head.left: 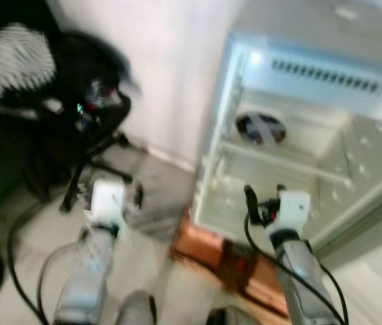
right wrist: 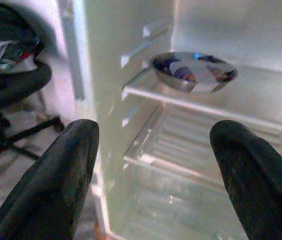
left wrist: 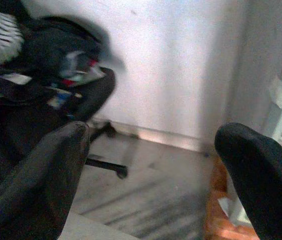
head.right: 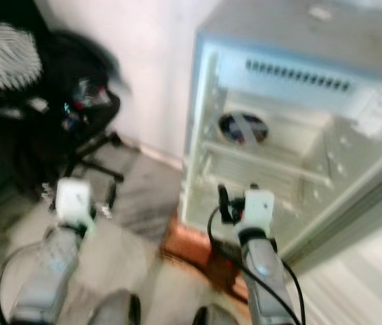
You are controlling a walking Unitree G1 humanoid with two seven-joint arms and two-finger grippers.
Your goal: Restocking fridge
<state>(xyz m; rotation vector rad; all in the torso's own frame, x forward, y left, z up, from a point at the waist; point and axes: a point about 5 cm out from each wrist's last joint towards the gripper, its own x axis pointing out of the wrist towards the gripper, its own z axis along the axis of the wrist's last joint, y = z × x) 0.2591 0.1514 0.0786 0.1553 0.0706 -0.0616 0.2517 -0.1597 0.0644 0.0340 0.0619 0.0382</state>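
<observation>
Right gripper (right wrist: 151, 175) spread wide, empty, pointed into the open fridge (head.left: 299, 156); left gripper (left wrist: 153, 175) also spread, empty, aimed at floor beside it. Fridge stands on an orange-brown base (head.left: 204, 250). Black office chair (head.left: 76, 122) with clutter sits at the left. Metal bowl (right wrist: 193, 71) rests on upper fridge shelf (right wrist: 181, 102).

Open fridge (head.left: 299, 156): bare room below the shelf's metal bowl (right wrist: 193, 71); office chair (head.left: 86, 128) well off its hinge-free side.
</observation>
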